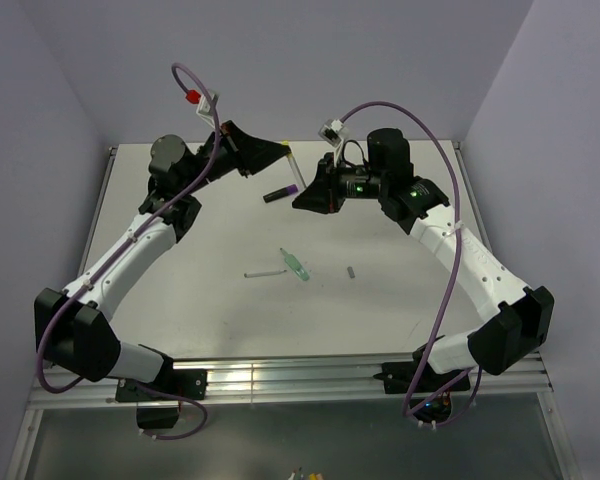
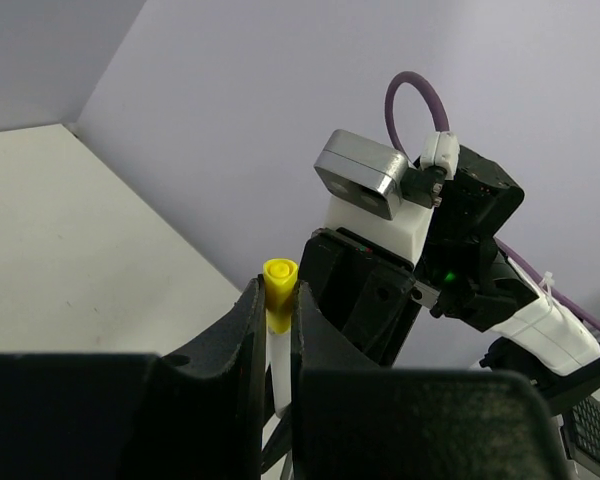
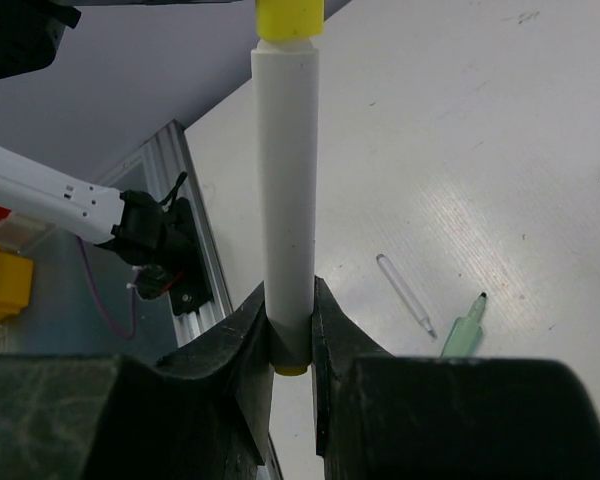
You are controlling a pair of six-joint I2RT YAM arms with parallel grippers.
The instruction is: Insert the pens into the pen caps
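Observation:
My left gripper (image 1: 282,152) and right gripper (image 1: 302,192) meet above the far middle of the table. The pale yellow-white pen (image 1: 294,168) spans between them. In the right wrist view my right gripper (image 3: 290,320) is shut on the lower end of this pen (image 3: 286,180), and the yellow cap (image 3: 288,18) sits on its top end. In the left wrist view my left gripper (image 2: 277,295) is shut on the yellow cap (image 2: 279,285), with the white pen barrel (image 2: 279,365) running down between the fingers.
On the table lie a black pen with a purple end (image 1: 279,193), a translucent green pen (image 1: 296,265) (image 3: 464,328), a grey-white pen (image 1: 263,271) (image 3: 407,293) and a grey cap (image 1: 350,271). An aluminium rail (image 1: 280,375) borders the near edge.

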